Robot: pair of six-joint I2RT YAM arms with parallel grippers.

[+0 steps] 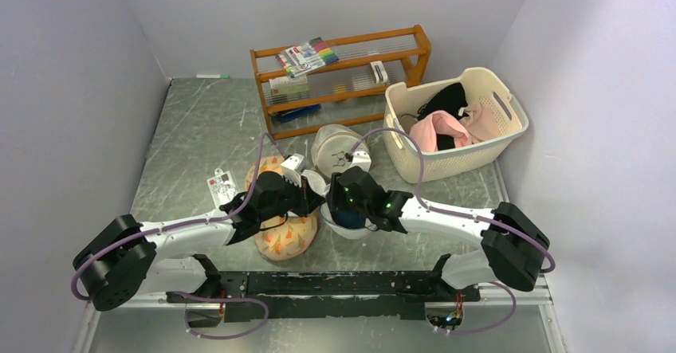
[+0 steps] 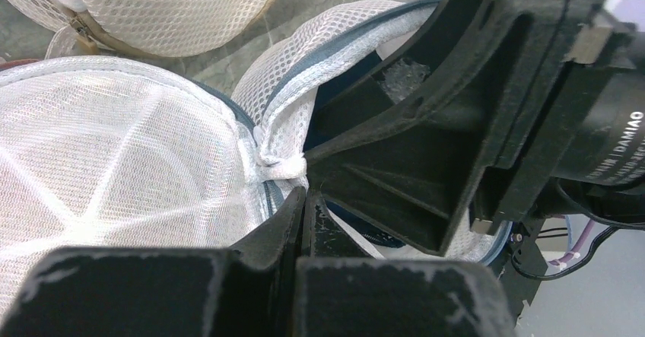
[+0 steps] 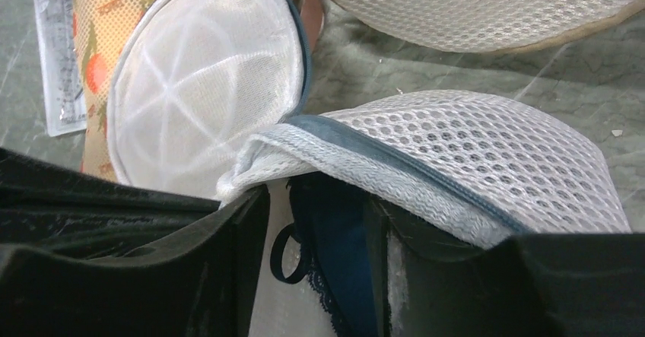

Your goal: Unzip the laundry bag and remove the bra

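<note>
The white mesh laundry bag [image 1: 351,230] lies between my grippers with its zip undone. Its round spoked face [image 3: 205,86] is flapped open to the left, and it also shows in the left wrist view [image 2: 114,162]. My left gripper [image 2: 308,196] is shut, pinching the bag's bunched white rim [image 2: 283,168] at the opening. My right gripper [image 3: 319,208] is open and reaches into the opening under the blue-trimmed mesh wall [image 3: 487,162]. A navy lace bra [image 3: 338,234] with a loop lies in the bag, not yet held by its fingers. In the top view the two grippers [image 1: 311,196] [image 1: 339,201] nearly touch.
A similar round bag with dark print [image 1: 339,150] sits just behind. The peach floral pouch [image 1: 283,240] lies under my left gripper. A cream basket [image 1: 498,142] of clothes stands at the right, a wooden rack [image 1: 343,74] at the back, and a small packet [image 1: 222,184] to the left.
</note>
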